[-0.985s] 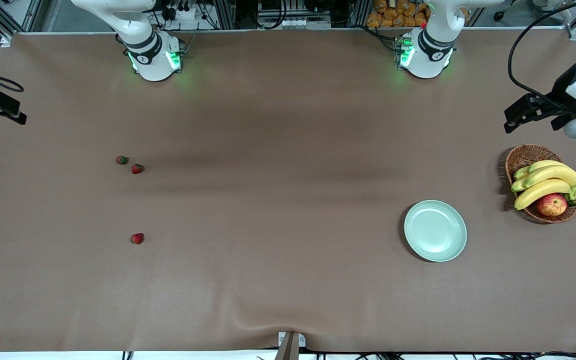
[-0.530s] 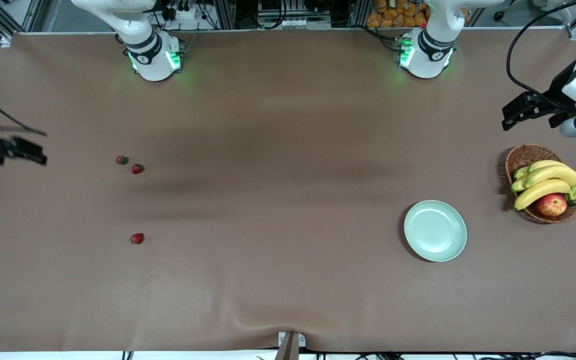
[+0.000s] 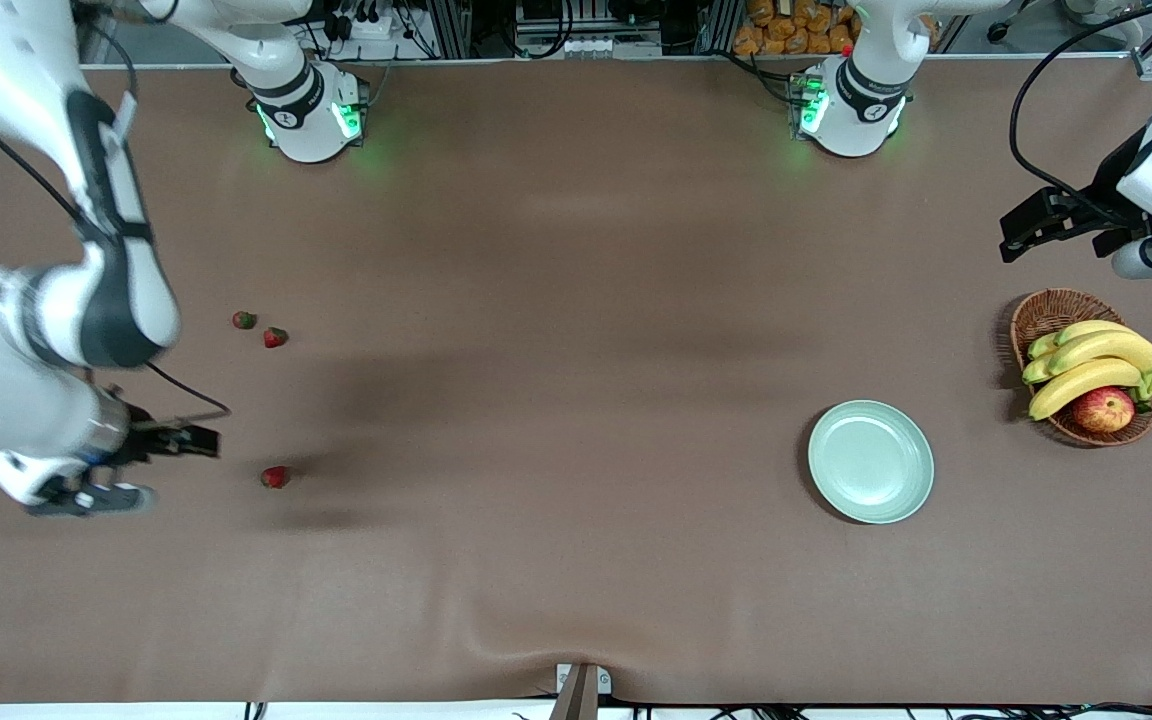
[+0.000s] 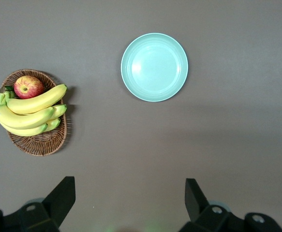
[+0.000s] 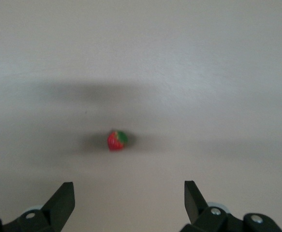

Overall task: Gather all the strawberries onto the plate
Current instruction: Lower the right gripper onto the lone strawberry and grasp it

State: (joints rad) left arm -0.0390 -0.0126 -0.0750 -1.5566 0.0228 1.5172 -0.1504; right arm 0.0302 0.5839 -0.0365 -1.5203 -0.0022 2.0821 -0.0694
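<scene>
The right gripper [image 3: 198, 441], jaws wide and empty, hangs beside one strawberry [image 3: 275, 477]; two more strawberries [image 3: 259, 329] lie nearer the bases. The left gripper [image 3: 1021, 228], jaws wide and empty, waits above the basket [image 3: 1048, 312], well apart from the bare plate [image 3: 871, 461].

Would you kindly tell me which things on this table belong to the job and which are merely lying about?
Belong to the job:
- lone strawberry, nearest the camera, with the open right pincer over the table beside it
- strawberry pair, toward the right arm's end
- plate, holding nothing
- left pincer, open, waiting above the table

Lying about:
- wicker basket
- bananas
- apple
</scene>
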